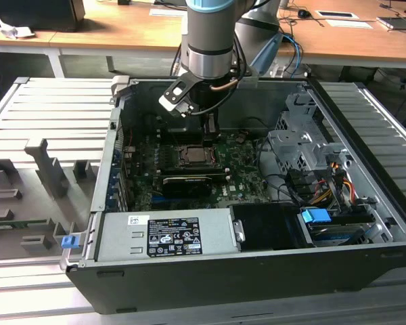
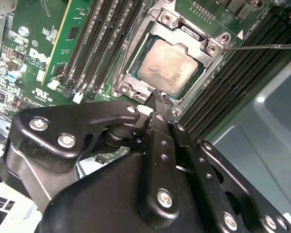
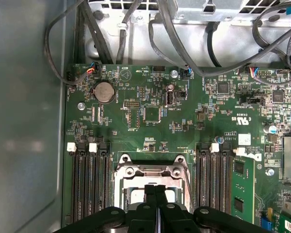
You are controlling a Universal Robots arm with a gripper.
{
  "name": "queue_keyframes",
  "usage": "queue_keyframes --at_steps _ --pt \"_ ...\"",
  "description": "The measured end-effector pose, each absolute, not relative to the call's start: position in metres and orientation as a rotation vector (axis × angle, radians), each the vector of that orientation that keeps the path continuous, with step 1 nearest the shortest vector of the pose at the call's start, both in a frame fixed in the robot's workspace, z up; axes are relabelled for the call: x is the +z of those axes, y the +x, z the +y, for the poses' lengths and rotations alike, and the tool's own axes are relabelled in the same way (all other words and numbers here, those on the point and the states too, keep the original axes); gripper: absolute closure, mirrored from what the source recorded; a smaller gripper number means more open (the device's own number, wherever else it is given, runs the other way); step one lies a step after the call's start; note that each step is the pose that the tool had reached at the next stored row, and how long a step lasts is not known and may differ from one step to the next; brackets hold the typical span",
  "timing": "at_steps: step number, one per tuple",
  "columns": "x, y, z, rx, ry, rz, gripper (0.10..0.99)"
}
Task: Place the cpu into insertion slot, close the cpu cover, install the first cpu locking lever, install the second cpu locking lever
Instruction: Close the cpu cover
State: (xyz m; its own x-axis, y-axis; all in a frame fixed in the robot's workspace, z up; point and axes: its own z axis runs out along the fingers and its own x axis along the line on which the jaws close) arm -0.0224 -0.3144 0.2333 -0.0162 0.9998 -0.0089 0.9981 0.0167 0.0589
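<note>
Silvery cpu (image 2: pixel 169 66) lies seated in the insertion slot (image 1: pixel 193 157), well in from the edges of the green motherboard (image 3: pixel 136 97), with the cpu cover (image 3: pixel 150 174) down around it, and your gripper (image 2: pixel 157 97) stands at the cover's edge, fingers pressed together.

a green motherboard (image 3: pixel 184 131) carries a coin battery (image 3: pixel 105 91) and black memory slots (image 3: pixel 89 179).

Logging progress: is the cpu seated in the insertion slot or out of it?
In. In the second wrist view the cpu lies flat and level within the insertion slot, silvery top facing up.
</note>
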Motion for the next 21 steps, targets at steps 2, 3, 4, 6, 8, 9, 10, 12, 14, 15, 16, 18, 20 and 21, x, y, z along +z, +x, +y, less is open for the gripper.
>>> queue_keyframes --at_steps 2,3,4,6,8,9,10,12,14,15,16,18,20,21 --pt "0.2333 -0.0227 -0.3144 0.055 2.169 2.205 0.98" --pt "0.2333 -0.0231 -0.3144 0.055 2.169 2.205 0.98" --pt "0.2332 -0.0234 -0.3144 0.055 2.17 2.205 0.98" --pt "0.2332 -0.0236 -0.3144 0.055 2.17 2.205 0.98" --pt "0.2331 -0.024 -0.3144 0.055 2.169 2.205 0.98" --pt "0.2331 -0.0243 -0.3144 0.055 2.17 2.205 0.98" --pt "0.2331 -0.0245 -0.3144 0.055 2.17 2.205 0.98" --pt "0.233 -0.0251 -0.3144 0.055 2.17 2.205 0.98" --pt "0.233 -0.0259 -0.3144 0.055 2.17 2.205 0.98" --pt "0.233 -0.0259 -0.3144 0.055 2.17 2.205 0.98" --pt "0.233 -0.026 -0.3144 0.055 2.17 2.205 0.98" --pt "0.233 -0.0261 -0.3144 0.055 2.169 2.205 0.98" --pt "0.233 -0.0262 -0.3144 0.055 2.17 2.205 0.98" --pt "0.233 -0.0263 -0.3144 0.055 2.17 2.205 0.98"
